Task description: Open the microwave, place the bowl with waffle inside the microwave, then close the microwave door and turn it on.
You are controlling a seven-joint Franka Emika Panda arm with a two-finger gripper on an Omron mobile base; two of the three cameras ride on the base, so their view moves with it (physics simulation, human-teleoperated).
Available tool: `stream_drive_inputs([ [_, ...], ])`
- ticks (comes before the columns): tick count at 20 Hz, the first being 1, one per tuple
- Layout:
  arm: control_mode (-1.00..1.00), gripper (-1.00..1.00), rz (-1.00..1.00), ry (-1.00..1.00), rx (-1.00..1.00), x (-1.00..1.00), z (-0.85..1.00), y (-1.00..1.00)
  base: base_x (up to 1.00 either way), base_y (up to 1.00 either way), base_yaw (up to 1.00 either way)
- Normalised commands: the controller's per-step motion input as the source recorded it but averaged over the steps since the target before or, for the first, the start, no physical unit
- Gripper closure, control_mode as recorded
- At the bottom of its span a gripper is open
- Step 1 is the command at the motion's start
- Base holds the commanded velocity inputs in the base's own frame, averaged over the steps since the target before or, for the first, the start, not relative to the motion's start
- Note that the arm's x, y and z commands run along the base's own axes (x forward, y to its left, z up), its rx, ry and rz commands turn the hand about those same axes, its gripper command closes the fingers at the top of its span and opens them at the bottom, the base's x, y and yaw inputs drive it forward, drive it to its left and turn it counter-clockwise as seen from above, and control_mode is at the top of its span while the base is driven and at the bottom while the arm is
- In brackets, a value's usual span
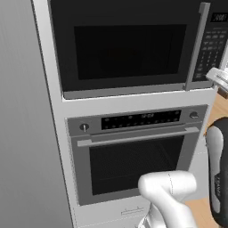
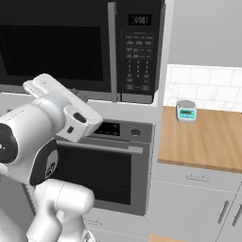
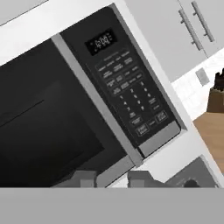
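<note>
Two small dark fingertips (image 3: 87,178) apart, nothing between — gripper (image 3: 113,179) just below wide black built-in microwave (image 3: 78,100); its black glass-window door (image 1: 127,46) shut, tall grey bar handle (image 3: 94,100) beside keypad (image 3: 129,96).

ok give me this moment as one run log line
stage: approach | black built-in microwave: door shut | grey vertical bar handle: untouched | end effector: below handle's lower end, nothing held | bowl: not placed
</note>
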Motion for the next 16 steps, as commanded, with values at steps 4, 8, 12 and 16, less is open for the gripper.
stream_drive_inputs([
  [4, -1.0, 1.0, -0.12, -0.01, 0.7, -0.9, -0.01, -0.85, 0.0, 0.0, 0.0],
  [8, -1.0, 1.0, -0.2, -0.11, 0.78, -0.36, -0.19, -0.36, 0.0, 0.0, 0.0],
  [12, -1.0, 1.0, -0.27, -0.12, 0.91, 0.0, -0.62, 0.0, 0.0, 0.0, 0.0],
  [16, -1.0, 1.0, -0.15, -0.12, 0.89, 0.18, -0.48, 0.12, 0.0, 0.0, 0.0],
])
